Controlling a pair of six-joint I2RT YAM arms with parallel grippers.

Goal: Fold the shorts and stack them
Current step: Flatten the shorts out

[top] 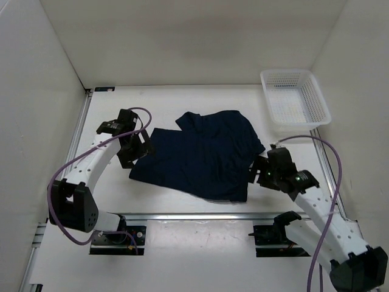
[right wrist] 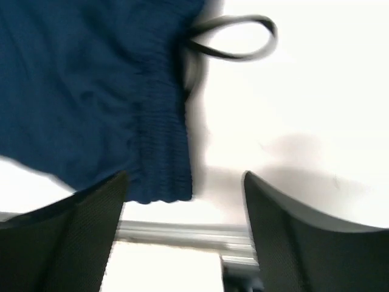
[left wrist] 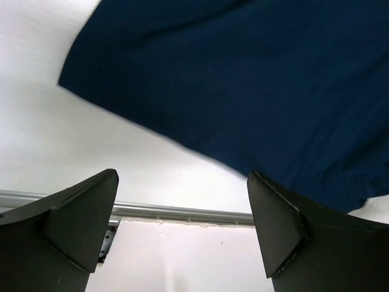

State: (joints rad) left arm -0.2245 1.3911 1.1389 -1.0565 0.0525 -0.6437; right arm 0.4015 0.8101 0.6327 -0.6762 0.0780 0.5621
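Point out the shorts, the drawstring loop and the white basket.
shorts (top: 200, 155), top external view, middle of the cloth.
drawstring loop (right wrist: 273, 38), right wrist view, right end of the loop.
white basket (top: 318, 96), top external view, right wall.

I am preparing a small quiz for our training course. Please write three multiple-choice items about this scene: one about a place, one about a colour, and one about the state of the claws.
1. Where does the white mesh basket stand?
A. At the far right corner of the table
B. Between the two arm bases
C. At the near left corner

2. What colour are the shorts?
A. Red
B. Dark navy blue
C. Light grey

3. How do the left claw and the right claw stand?
A. Both shut on the cloth
B. Left shut, right open
C. Both open, gripping nothing

Answers:
1 A: the top view shows it at the far right, apart from the cloth.
2 B: the cloth is dark blue in all three views.
3 C: each wrist view shows the fingers wide apart with nothing clamped between them.
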